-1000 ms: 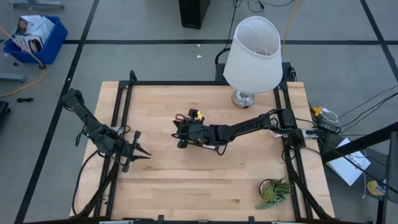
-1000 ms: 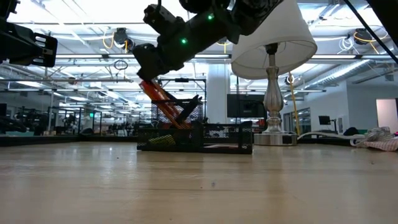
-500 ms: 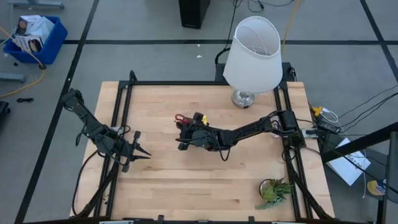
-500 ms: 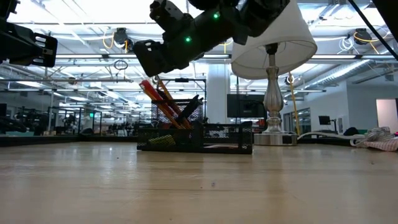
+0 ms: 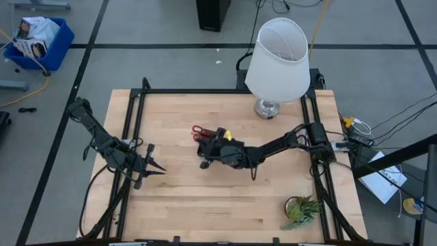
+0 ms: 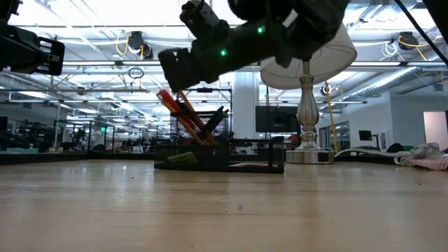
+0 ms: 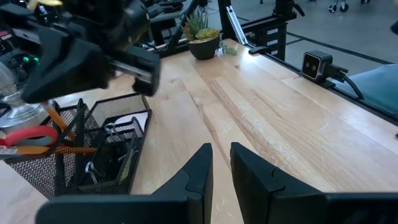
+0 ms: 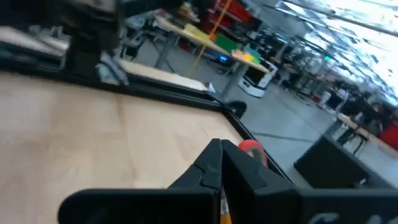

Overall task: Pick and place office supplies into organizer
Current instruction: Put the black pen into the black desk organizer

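The black mesh organizer (image 6: 241,159) stands mid-table. Red-handled scissors (image 6: 166,99), orange pencils (image 6: 190,120) and a black pen (image 6: 214,117) lean out of its taller section. In the left wrist view the scissors' handle (image 7: 26,137) and the pencils (image 7: 59,121) rest on the organizer's rim (image 7: 106,102). My right gripper (image 8: 222,149) is shut and hovers just above the organizer (image 6: 173,70), with the red handle (image 8: 254,149) close beyond its tips. My left gripper (image 7: 221,158) waits at the table's left, its fingers a narrow gap apart with nothing between them.
A white-shaded lamp (image 5: 276,58) stands at the far right of the table, behind the organizer. A small potted plant (image 5: 300,208) sits at the near right corner. Bare wood lies between the organizer and my left gripper (image 5: 157,167).
My right gripper, still shut, has drawn a little toward the table's near edge and right and has sunk slightly over the organizer. The scissors and pencils stay leaning in the taller section.
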`<state>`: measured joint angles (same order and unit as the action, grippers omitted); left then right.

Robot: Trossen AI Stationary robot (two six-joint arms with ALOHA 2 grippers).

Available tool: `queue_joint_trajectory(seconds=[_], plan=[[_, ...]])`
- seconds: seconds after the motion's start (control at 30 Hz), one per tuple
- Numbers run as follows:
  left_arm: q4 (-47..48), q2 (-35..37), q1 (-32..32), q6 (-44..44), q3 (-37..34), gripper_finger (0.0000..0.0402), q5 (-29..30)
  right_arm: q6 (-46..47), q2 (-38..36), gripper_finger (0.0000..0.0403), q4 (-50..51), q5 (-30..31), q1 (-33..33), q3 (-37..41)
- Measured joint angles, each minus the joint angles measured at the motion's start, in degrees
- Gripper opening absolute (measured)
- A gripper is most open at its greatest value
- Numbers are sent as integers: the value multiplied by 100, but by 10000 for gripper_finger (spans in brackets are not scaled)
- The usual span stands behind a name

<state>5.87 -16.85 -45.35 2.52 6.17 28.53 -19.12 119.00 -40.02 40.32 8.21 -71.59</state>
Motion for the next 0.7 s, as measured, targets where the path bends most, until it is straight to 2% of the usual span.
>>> queue_joint_trajectory(seconds=[0.2,0.4,0.57,0.7], plan=[[-3,-1,0,0,0,63,-1,-8,-116,2,173,-730,365,11],[6,-1,1,0,0,63,0,74,-298,20,436,-416,620,24],[-3,-1,0,0,0,63,-2,40,-560,33,550,-408,665,24],[-2,-1,-1,0,0,63,-2,-28,-593,46,628,33,642,20]])
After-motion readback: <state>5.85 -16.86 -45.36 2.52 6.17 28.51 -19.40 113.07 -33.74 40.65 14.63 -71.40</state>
